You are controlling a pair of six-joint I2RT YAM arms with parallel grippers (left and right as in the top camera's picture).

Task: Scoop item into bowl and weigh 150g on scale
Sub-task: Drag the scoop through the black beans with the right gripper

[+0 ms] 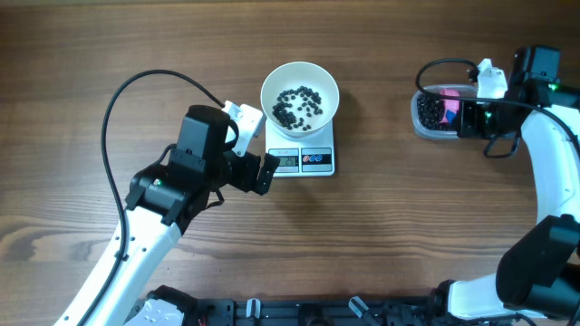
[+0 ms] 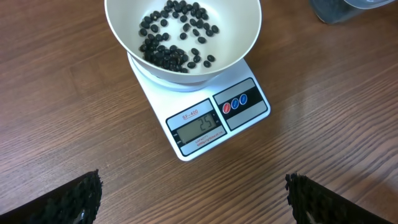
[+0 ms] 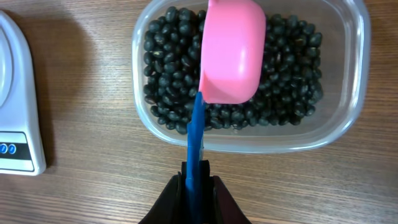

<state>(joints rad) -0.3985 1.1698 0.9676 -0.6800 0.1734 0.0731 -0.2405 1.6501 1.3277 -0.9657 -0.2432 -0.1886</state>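
"Where are the beans?"
"Some lie in the bowl, which sits on the scale. The rest fill the tub, well to the right of the scale."
"And the arms?"
"The left gripper hangs just left of the scale, jaws wide apart and empty. The right gripper pinches the scoop by its blue handle, over the tub."

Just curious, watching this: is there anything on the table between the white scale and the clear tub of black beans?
Nothing: between the scale and the tub lies only bare wooden table, seen in the overhead view.
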